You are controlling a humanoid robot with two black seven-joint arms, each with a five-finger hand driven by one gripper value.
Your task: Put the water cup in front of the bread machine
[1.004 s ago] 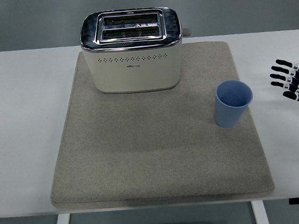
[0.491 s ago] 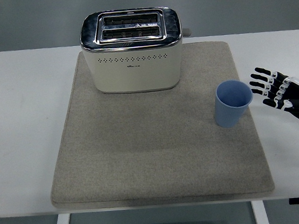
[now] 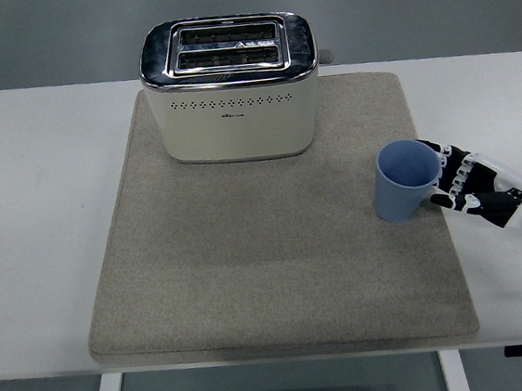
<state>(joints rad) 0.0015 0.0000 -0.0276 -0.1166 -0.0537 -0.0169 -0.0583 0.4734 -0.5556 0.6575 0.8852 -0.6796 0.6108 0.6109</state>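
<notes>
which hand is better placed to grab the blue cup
The right hand. It sits right beside the blue cup at the mat's right edge, fingers at the cup's side. No left hand shows in the head view.

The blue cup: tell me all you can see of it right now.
The blue cup is a plain, smooth, plastic-looking tumbler with no handle, tapering toward its base. It stands upright, mouth open and apparently empty, on the right side of the grey mat. The right robot hand is right up against its right side, not yet closed around it.

Blue water cup [image 3: 406,180] upright, right of cream bread machine [image 3: 230,88].
</notes>
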